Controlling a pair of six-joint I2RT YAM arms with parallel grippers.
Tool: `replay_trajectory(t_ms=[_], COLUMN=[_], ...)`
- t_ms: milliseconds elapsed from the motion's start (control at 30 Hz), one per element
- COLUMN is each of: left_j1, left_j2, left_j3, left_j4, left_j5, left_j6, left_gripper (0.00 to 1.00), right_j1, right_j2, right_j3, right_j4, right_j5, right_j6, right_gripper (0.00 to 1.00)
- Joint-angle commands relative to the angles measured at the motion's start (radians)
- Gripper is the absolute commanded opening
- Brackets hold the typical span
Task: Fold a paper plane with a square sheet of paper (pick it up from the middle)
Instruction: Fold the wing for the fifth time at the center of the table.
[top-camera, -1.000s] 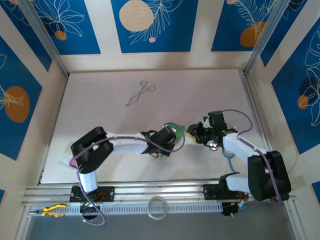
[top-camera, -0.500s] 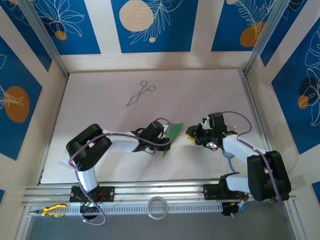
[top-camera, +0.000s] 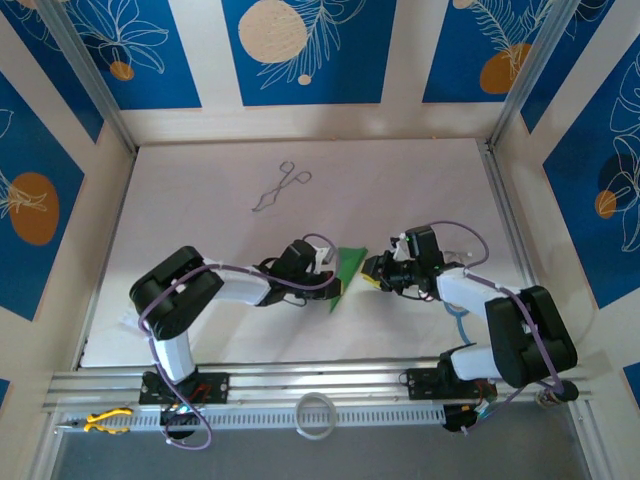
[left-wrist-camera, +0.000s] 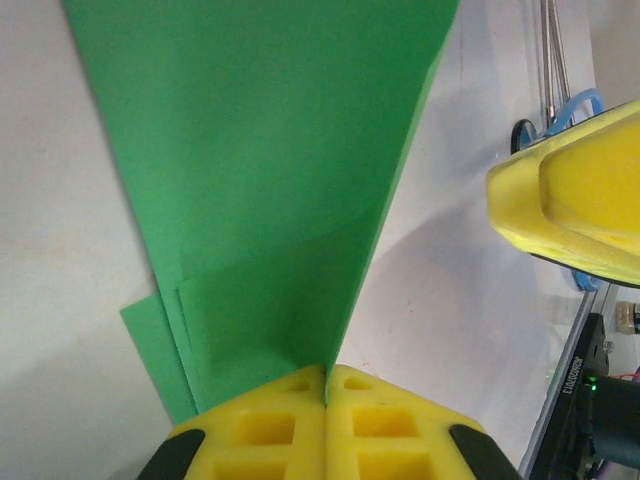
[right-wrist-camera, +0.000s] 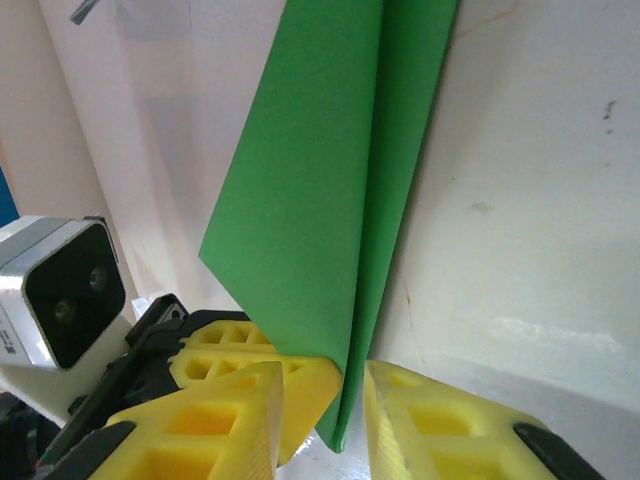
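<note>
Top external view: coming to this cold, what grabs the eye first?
The bright green paper, folded into a narrow wedge, is held at the middle of the table. The left gripper has its jaws shut on the paper's edge, while the right gripper is just right of the paper with jaws apart. Thin metal forceps lie far back.

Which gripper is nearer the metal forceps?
Left. The left gripper sits right of the forceps, closer in; the right gripper is farther right, past the green paper.

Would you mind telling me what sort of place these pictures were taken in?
Probably a robot-manipulation test cell rather than a home: a left arm and right arm bolted to an aluminium rail, with a white table boxed in by blue leaf-print panels.
</note>
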Motion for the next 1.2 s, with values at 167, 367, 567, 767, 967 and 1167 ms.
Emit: replay_trajectory(t_ms=[167,367,567,767,967,1167], left_j1=[0.02,0.021,0.021,0.023,0.029,0.034], left_j2=[0.028,0.042,0.047,0.055,0.066,0.085], left_j3=[-0.037,-0.062,-0.072,-0.082,-0.109,-0.135], left_j4=[0.114,0.17,0.188,0.221,0.279,0.348], left_j5=[0.047,0.047,0.048,0.052,0.055,0.06], left_j6=[-0.066,-0.098,-0.11,-0.135,-0.191,-0.243], left_gripper=[0.0,0.0,0.0,0.0,0.0,0.0], right_j1=[0.033,0.044,0.053,0.08,0.074,0.084], right_j2=[0.035,0.049,0.04,-0.021,0.029,0.089], right_j3=[0.012,0.015,0.011,-0.011,0.022,0.038], right_j4=[0.044,0.058,0.063,0.082,0.082,0.131], right_j5=[-0.029,-0.032,0.04,0.122,0.007,-0.031], right_j6=[-0.042,-0.05,-0.046,-0.083,-0.109,-0.112], right_gripper=[0.17,0.12,0.12,0.12,0.13,0.12])
